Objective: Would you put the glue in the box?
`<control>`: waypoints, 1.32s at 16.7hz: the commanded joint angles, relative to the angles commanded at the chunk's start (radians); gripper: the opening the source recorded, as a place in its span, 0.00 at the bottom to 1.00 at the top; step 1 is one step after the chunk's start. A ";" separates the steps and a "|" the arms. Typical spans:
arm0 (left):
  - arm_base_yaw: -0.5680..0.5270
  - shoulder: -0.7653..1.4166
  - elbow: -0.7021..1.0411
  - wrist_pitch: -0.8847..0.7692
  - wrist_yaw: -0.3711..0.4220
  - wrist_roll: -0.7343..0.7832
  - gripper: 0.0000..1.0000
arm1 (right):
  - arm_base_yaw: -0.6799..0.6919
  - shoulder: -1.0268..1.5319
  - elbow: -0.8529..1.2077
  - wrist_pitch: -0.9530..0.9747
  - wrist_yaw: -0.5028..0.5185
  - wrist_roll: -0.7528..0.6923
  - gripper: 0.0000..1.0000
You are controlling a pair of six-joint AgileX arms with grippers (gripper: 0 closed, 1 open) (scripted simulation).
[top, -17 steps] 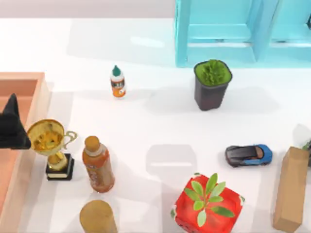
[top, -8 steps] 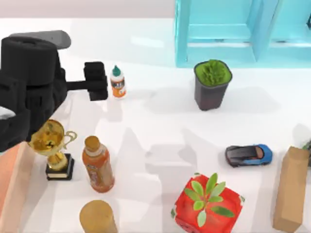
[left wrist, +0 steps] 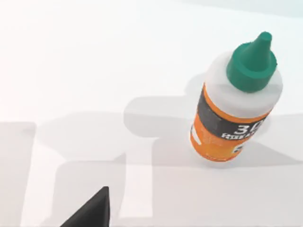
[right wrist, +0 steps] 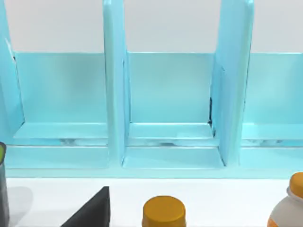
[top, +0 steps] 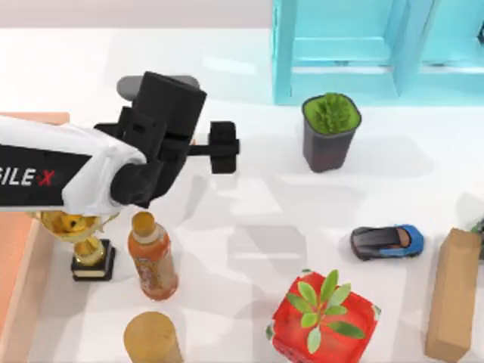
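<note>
The glue (left wrist: 236, 105), a small white bottle with a green pointed cap and an orange label, stands upright on the white table. In the top view my left gripper (top: 198, 148) hovers over the spot where it stands and hides it. The gripper is open with nothing between its fingers, and one dark fingertip (left wrist: 92, 212) shows well apart from the bottle. The box (top: 19, 295) with salmon walls lies at the table's left edge, partly under my left arm. My right arm is parked, and a dark fingertip (right wrist: 92, 213) of its open gripper faces the teal shelf.
A gold trophy (top: 85, 246), an orange-brown drink bottle (top: 153, 261) and a tan cylinder (top: 151, 340) stand front left. A dark plant pot (top: 330, 134), a teal shelf (top: 378, 53), a blue car (top: 387, 242), a red planter (top: 321, 318) and a cardboard block (top: 452, 299) are on the right.
My left arm has swung from above the box toward the right. Its gripper passed beside the glue and now covers it in the top view. The glue has not moved.
</note>
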 joint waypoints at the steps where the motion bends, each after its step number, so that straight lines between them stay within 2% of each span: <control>1: -0.004 0.011 0.006 0.001 -0.003 -0.002 1.00 | 0.000 0.000 0.000 0.000 0.000 0.000 1.00; 8: 0.004 0.022 0.015 0.003 0.002 0.002 1.00 | 0.000 0.000 0.000 0.000 0.000 0.000 1.00; 17: 0.080 0.326 0.227 0.117 0.062 0.060 1.00 | 0.000 0.000 0.000 0.000 0.000 0.000 1.00; 22: 0.087 0.380 0.250 0.149 0.069 0.066 1.00 | 0.000 0.000 0.000 0.000 0.000 0.000 1.00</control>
